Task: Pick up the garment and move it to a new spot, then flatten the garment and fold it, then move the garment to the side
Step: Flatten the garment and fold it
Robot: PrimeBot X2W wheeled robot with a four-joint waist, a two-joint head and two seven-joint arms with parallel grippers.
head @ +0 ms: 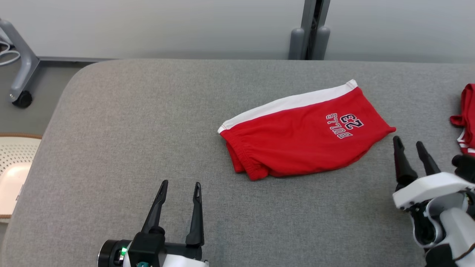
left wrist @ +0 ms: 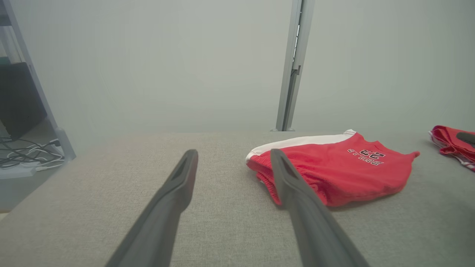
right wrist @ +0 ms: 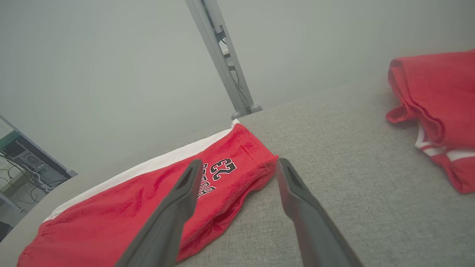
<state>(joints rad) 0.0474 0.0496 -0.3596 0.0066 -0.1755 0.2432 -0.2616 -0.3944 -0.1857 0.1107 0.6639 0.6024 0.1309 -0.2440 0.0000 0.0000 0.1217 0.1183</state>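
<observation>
**Red shorts (head: 304, 137) folded on the table (head: 111, 122)**

My left end effector (head: 181, 183) stands wide and empty; the shorts lie ahead and to its right. My right end effector (head: 408, 140), also wide and empty, sits just beside their right corner.

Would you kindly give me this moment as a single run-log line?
red shorts: folded, lying on grey surface | left gripper: open, empty | right gripper: open, empty, beside red shorts | second red garment: right edge
</observation>
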